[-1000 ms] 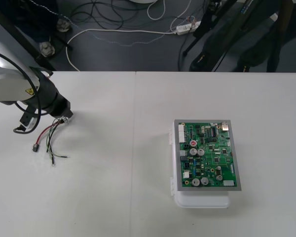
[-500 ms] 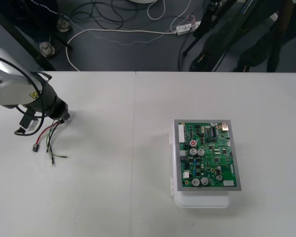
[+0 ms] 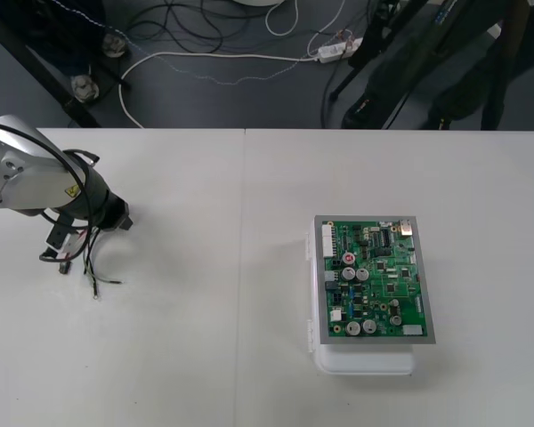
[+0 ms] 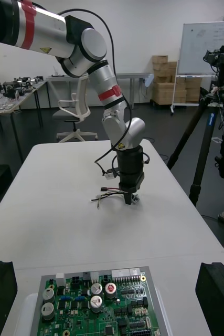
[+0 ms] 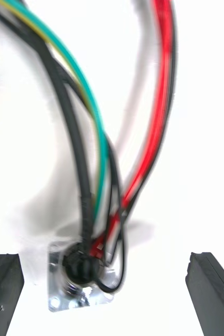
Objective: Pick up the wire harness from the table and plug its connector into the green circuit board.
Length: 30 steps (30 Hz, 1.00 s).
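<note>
- Left gripper point(image 3: 114, 219) points straight down at the plain light table point(image 3: 205, 356). Its black fingers point(image 5: 4, 294) are spread wide and pinch nothing.
- The small wire harness of thin red, black and green wires point(image 3: 91, 265) lies on the table right under that gripper.
- Its round metal socket with a square flange point(image 5: 77, 277) sits between the two fingers, nearer one of them and touching neither.
- The wires run loose from the socket out ahead of the gripper.
- Judgement: the fingers are spread to straddle the socket end before closing, so the pick is not yet made.
- Risk: the socket is off-centre, so closing may shove it sideways before both fingers bite.
- The green circuit board point(image 3: 378, 280) on its white plastic base point(image 3: 360, 360) is well apart from the left gripper, across the table. No harness plug shows in it.
- Right gripper point(image 4: 107, 268) is parked with the board just ahead of it, fingers wide apart and empty. It looks idle until the pick is made.
</note>
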{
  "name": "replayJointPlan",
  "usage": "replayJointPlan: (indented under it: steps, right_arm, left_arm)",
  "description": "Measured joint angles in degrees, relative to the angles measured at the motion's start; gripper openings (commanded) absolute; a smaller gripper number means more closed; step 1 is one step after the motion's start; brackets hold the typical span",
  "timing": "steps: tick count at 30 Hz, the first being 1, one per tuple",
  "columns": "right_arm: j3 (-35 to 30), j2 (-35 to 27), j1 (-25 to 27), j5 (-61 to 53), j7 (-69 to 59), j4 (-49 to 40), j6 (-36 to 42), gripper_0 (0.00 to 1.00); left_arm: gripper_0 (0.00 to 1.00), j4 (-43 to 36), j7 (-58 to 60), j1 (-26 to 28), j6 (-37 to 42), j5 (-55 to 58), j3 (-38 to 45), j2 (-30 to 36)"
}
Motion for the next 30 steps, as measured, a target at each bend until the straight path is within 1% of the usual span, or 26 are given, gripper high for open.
replayJointPlan:
  steps: [14,30]
  right_arm:
    - [0.00,0.01,0.00,0.00,0.00,1.10,0.00,1.00]
    - [0.00,0.01,0.00,0.01,0.00,1.44,0.00,1.00]
  left_arm:
    - [0.91,3.20,0.00,0.68,1.38,0.97,0.00,-2.53]
    - [0.91,3.37,0.00,0.80,1.94,0.97,0.00,-2.77]
